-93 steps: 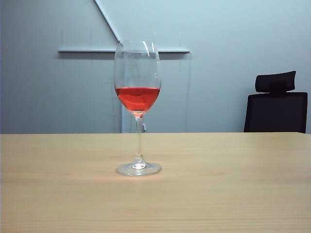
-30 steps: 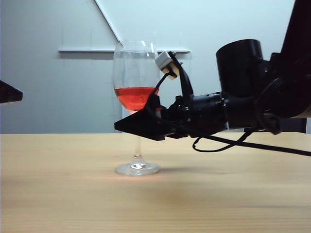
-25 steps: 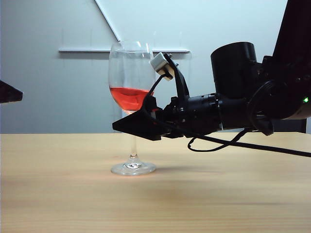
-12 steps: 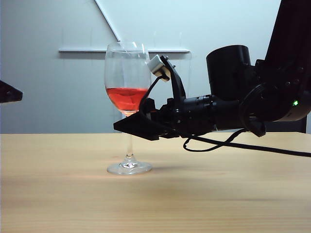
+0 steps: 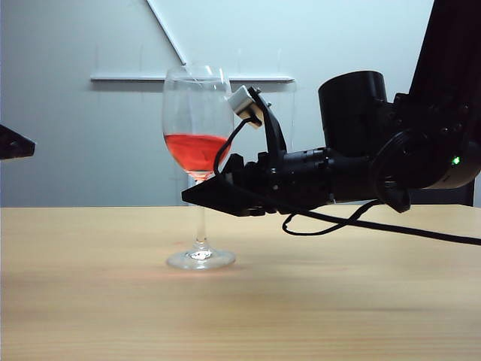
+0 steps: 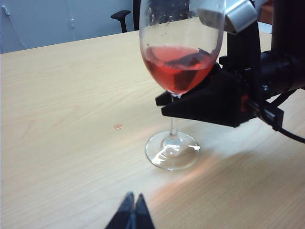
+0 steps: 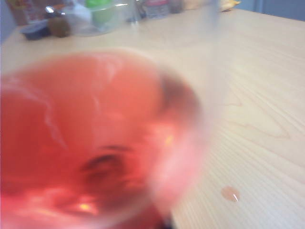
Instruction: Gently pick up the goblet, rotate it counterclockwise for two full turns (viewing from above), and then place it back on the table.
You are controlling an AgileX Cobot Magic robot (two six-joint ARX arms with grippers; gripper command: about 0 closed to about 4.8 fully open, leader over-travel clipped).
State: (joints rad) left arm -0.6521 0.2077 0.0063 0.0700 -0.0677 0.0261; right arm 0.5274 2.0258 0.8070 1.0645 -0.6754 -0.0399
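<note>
The goblet (image 5: 197, 135) is a tall clear glass with red liquid in its bowl, and its round foot rests on the tan table (image 5: 338, 301). My right gripper (image 5: 197, 195) reaches in level from the right. Its black fingers are closing round the thin stem just under the bowl, as the left wrist view shows at the right gripper (image 6: 164, 102) below the goblet (image 6: 178, 62). In the right wrist view the goblet (image 7: 86, 143) fills the picture, blurred, and hides the fingers. My left gripper (image 6: 133, 202) hovers shut and empty to the left of the goblet, also seen as the left gripper (image 5: 11, 143) at the left edge.
A small reddish drop (image 6: 118, 126) lies on the table near the foot, seen again as the drop (image 7: 230, 193). The right arm's cable (image 5: 391, 226) hangs just above the table. Containers (image 7: 90, 16) stand at the table's far edge. A black chair (image 6: 125, 16) stands beyond it.
The right arm came in from the right and reached the stem. The goblet has slid a little to the left with it. The right jaws are narrowing onto the stem.
</note>
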